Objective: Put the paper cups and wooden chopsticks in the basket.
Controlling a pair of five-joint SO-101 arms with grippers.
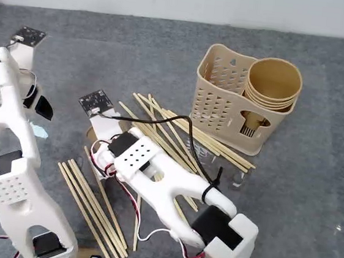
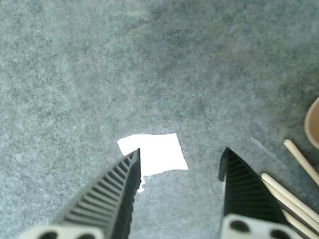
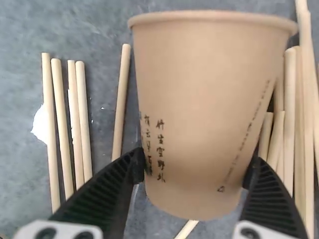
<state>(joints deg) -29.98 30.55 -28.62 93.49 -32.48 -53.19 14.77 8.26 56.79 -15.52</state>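
A brown paper cup point(image 3: 204, 114) lies on its side across wooden chopsticks point(image 3: 65, 124) on the grey mat. My right gripper point(image 3: 195, 164) holds it near the base, one finger against each side. From above, the right arm point(image 1: 155, 170) covers this cup except for a brown edge point(image 1: 89, 134). The beige basket point(image 1: 225, 91) stands at the back right with stacked paper cups point(image 1: 274, 84) in one compartment. Loose chopsticks point(image 1: 184, 133) lie in front of the basket, and another bundle point(image 1: 93, 204) lies nearer. My left gripper point(image 2: 180, 154) hangs open over the mat at the far left point(image 1: 42, 108).
A white paper scrap point(image 2: 152, 153) lies on the mat under the left gripper. A few chopstick ends point(image 2: 294, 199) reach in beside it. A black cable point(image 1: 184, 130) arches over the chopsticks by the right arm. Bare mat extends right of the basket.
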